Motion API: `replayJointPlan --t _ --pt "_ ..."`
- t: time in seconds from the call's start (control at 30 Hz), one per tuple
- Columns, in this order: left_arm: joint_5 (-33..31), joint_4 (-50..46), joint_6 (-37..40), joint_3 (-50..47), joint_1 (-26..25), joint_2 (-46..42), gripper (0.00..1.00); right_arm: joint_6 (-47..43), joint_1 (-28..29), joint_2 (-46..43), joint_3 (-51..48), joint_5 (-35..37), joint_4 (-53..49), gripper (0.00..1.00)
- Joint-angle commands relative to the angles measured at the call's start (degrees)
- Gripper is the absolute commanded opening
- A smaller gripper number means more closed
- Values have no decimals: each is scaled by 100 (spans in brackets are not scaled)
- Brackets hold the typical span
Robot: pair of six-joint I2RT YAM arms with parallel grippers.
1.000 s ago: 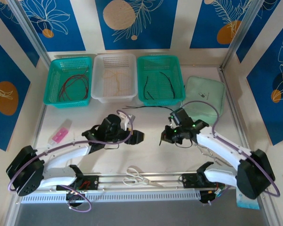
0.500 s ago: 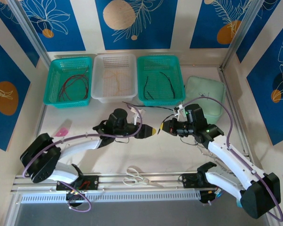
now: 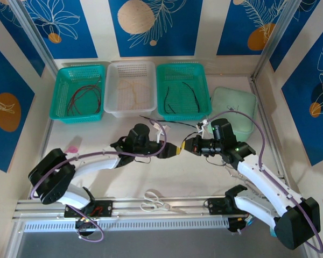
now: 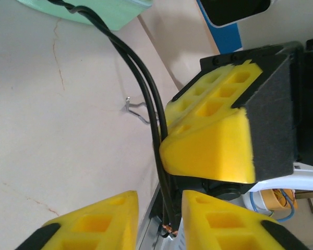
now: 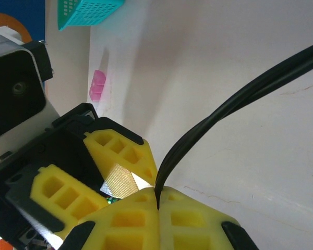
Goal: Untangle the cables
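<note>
Two black cables (image 4: 141,78) run side by side from my right gripper (image 5: 157,198), which is shut on them, with its fingers (image 4: 214,140) meeting my left gripper (image 4: 160,202) tip to tip. The left jaws stand narrowly apart around the cables' bare ends, with a gap on both sides. From above, both grippers (image 3: 175,149) (image 3: 187,145) meet mid-table, and the cables (image 3: 167,122) trail toward the baskets. Red cables (image 3: 81,98) lie in the left green basket (image 3: 59,91), tan ones (image 3: 132,91) in the white basket (image 3: 112,91), and black ones (image 3: 177,97) in the right green basket (image 3: 160,91).
Scissors (image 3: 157,201) lie by the near rail. A pink object (image 3: 71,149) sits at the left of the table, beside the left arm. A pale green pad (image 3: 237,107) lies at the back right. The three baskets line the far edge.
My left gripper moved right until it met the right gripper, and its jaws narrowed around the black cables' ends. The right gripper lifted and shifted slightly, still shut on the cables.
</note>
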Motion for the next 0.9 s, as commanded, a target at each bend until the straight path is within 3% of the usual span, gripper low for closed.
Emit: replayJointPlan --t 0.0,0.1,0.27,0.87 --pt "-6 -82 118 195 -96 26 23 -8 -34 -93 -7 -188 29 0" --pt "-20 -91 130 195 -98 28 19 2 -43 -105 -14 -201 29 0" --pt "-95 -109 145 186 -105 -16 4 -22 -43 -111 -10 -190 -13 0" --pt "-1081 -1000 540 62 -12 -641 0 -193 -276 -302 160 264 -937 0"
